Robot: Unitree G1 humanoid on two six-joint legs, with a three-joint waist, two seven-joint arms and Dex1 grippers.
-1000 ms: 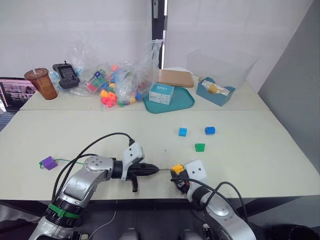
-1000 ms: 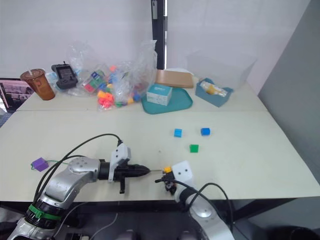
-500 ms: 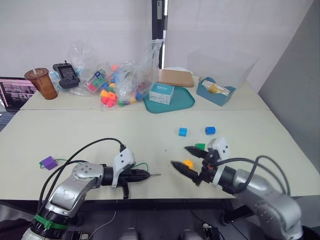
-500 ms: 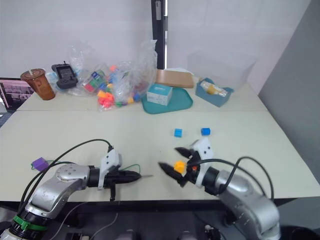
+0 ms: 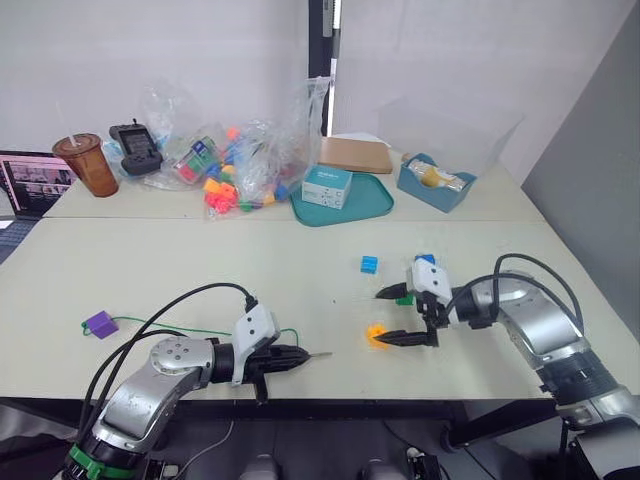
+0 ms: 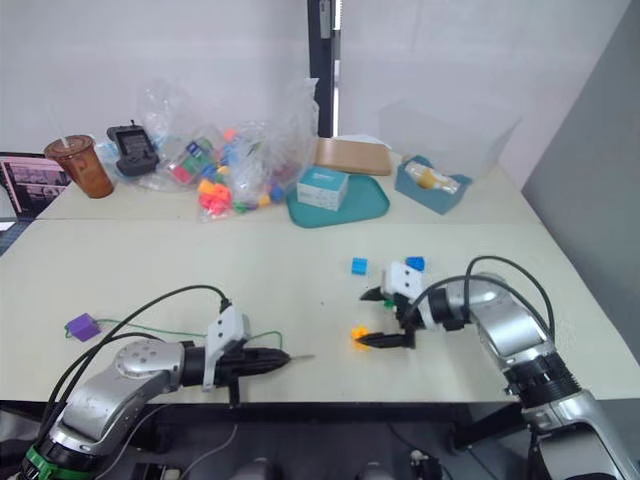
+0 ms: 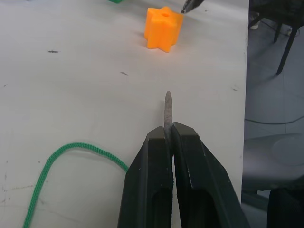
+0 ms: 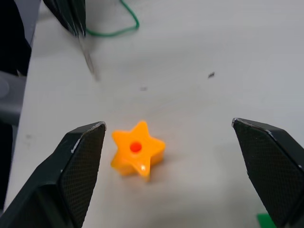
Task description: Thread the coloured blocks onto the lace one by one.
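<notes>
Orange-yellow block (image 5: 376, 332) loose on bare table (image 5: 250, 275), near front edge

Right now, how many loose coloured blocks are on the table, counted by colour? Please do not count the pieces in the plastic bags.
Purple block: 1
Orange star block: 1
Light blue block: 1
Dark blue block: 1
Green block: 1, partly hidden behind the right gripper
Total: 5

Orange-yellow star block (image 8: 137, 154) lies flat, hole up; light blue block (image 5: 369, 264), dark blue block (image 5: 426, 259) and green block (image 5: 403, 299) beyond; purple block (image 5: 99, 324) on the green lace (image 7: 57, 156), grey tip (image 7: 167, 111) pinched in jaws
</notes>
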